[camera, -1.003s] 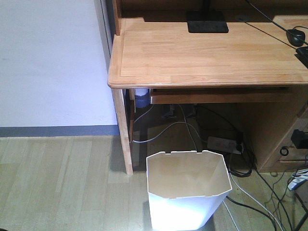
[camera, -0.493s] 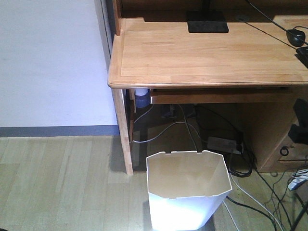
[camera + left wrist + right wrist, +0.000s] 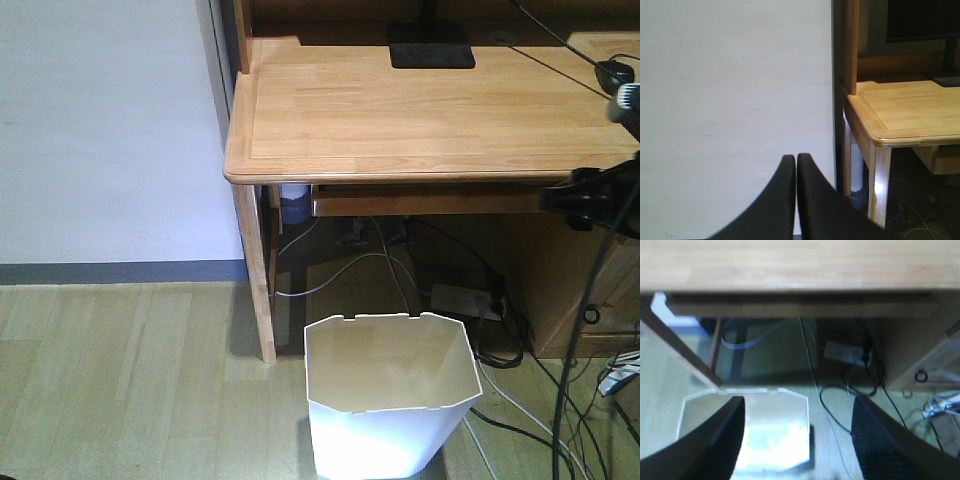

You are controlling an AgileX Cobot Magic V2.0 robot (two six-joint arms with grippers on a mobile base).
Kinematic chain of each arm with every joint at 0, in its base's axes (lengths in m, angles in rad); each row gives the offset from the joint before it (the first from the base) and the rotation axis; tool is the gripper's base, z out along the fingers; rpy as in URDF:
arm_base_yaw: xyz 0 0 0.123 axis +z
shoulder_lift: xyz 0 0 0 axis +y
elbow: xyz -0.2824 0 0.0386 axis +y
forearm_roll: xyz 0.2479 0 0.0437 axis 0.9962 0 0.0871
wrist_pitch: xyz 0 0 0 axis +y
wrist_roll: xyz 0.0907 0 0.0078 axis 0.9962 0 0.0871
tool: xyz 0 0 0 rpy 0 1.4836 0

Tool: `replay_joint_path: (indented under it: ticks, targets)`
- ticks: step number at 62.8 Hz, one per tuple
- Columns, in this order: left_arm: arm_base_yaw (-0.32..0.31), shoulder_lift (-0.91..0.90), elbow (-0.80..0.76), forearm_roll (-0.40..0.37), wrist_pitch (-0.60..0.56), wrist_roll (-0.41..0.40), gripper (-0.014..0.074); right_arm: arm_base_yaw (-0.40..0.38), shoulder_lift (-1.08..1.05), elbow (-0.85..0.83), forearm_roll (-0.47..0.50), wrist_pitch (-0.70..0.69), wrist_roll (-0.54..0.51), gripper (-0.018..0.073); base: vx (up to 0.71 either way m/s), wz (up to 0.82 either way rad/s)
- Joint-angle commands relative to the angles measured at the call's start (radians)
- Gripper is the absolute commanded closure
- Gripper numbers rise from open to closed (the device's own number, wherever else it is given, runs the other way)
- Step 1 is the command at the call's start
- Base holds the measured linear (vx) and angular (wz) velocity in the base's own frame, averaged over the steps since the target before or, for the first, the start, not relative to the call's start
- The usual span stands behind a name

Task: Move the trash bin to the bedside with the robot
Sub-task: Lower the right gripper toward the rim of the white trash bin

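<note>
Desk (image 3: 545, 270) and white wall (image 3: 100, 130) are taking up most of the front view, the tabletop (image 3: 400, 120) running across the far half and the wall lying to its left. No bed is showing in any view, so the bedside is lying somewhere out of sight. The trash bin (image 3: 385, 440) is standing upright on the wood floor (image 3: 120, 380) at the near edge. It is just right of the desk's left front leg (image 3: 255, 270) and near the cables (image 3: 520, 420) trailing out from underneath, and it is looking empty.

The change is happening at the right edge. The right arm (image 3: 600, 197), only partly in the front view half a second ago, is now reaching in at tabletop height, well above and to the right of the bin. The bin is sitting exactly where it was. On this reading the task is only starting: the arm seems to be coming over for a grasp on the rim, and the carry is not yet begun.

The right wrist view is adding what the front view is hiding. The right hand (image 3: 799, 405) is spread wide and gripping nothing, with the bin lying below and between its two fingers (image 3: 710, 445), nearer the left one. The left wrist view is showing the left hand (image 3: 796, 167) pressed together on nothing, pointing at the wall left of the desk, away from the bin.
</note>
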Motion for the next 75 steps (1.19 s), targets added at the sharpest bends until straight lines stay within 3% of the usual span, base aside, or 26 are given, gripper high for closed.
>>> replay_joint_path:
  ticks: [1, 21, 34, 46, 64, 75]
  targets:
    - [0.000, -0.004, -0.021, -0.005, -0.073, -0.004, 0.0603, 0.000, 0.086, -0.085, 0.001, -0.021, -0.071, 0.0122, 0.00, 0.00]
    - [0.000, -0.004, -0.021, -0.005, -0.073, -0.004, 0.0603, -0.037, 0.421, -0.245, 0.045, 0.050, -0.151, 0.0122, 0.00, 0.00]
    - [0.000, -0.004, -0.021, -0.005, -0.073, -0.004, 0.0603, -0.122, 0.623, -0.308, 0.249, 0.075, -0.409, 0.0122, 0.00, 0.00]
    - [0.000, -0.004, -0.021, -0.005, -0.073, -0.004, 0.0603, -0.128, 0.802, -0.315, 0.293, 0.002, -0.593, 0.0122, 0.00, 0.00]
    - [0.000, -0.004, -0.021, -0.005, -0.073, -0.004, 0.0603, -0.128, 1.029, -0.323, 0.379, -0.188, -0.657, 0.0115, 0.00, 0.00]
    - [0.000, -0.004, -0.021, -0.005, -0.073, -0.004, 0.0603, -0.128, 1.162, -0.391, 0.403, -0.175, -0.678, 0.0102, 0.00, 0.00]
